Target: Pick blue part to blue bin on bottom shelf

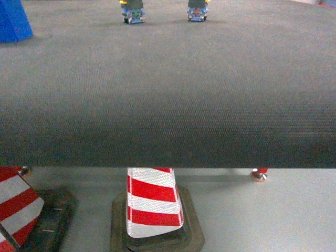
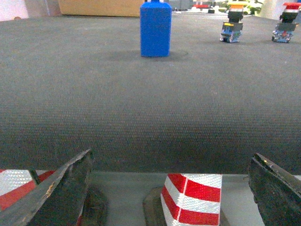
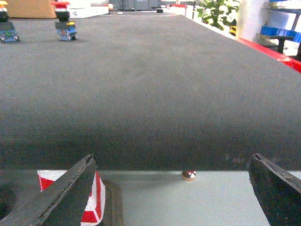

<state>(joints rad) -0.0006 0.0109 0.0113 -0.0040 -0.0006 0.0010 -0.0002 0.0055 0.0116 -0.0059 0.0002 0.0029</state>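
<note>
The blue part (image 2: 155,29) stands upright on the dark mat, far ahead of my left gripper (image 2: 171,154) and slightly left of its centre line. In the head view the blue part (image 1: 11,21) sits at the far left corner. Both left jaws stand wide apart above the mat's height with nothing between them. My right gripper (image 3: 173,156) is also open and empty, raised in front of the mat's edge. Neither gripper shows in the head view. Blue bins are in view at the far right edge of the right wrist view.
A yellow-capped button (image 1: 133,11) and a red-capped button (image 1: 197,10) stand at the far side of the mat (image 1: 168,94). Red-and-white cones (image 1: 153,202) (image 1: 16,205) stand on the floor below the table's near edge. Blue crate-like shapes (image 3: 280,32) lie far right.
</note>
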